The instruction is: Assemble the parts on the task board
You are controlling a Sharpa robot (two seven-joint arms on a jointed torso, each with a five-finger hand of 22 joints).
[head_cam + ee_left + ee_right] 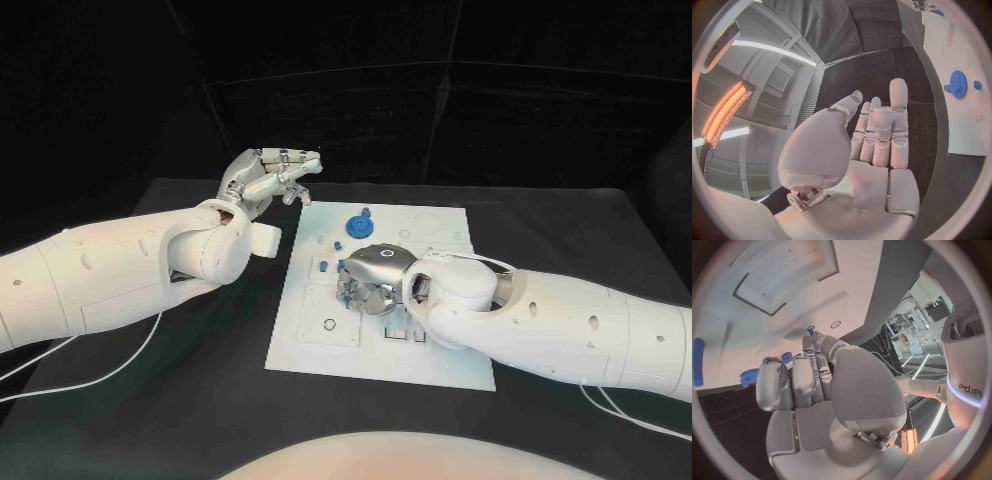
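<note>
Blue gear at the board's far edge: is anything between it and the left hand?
Nothing visible. The left hand is raised beyond the task board's far left corner, fingers apart and holding nothing; only bare table and board lie between it and the blue gear.

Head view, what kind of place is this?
Probably a robotics lab test bench: a black cloth-covered table backed by dark curtains, a white task board with small blue parts, one a blue gear.

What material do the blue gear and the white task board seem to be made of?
Blue gear: probably moulded or printed plastic, with a matte, uniform colour and no metallic shine. Task board: apparently rigid white plastic, smooth and matte, with cleanly cut recesses; painted metal cannot be excluded.
</note>
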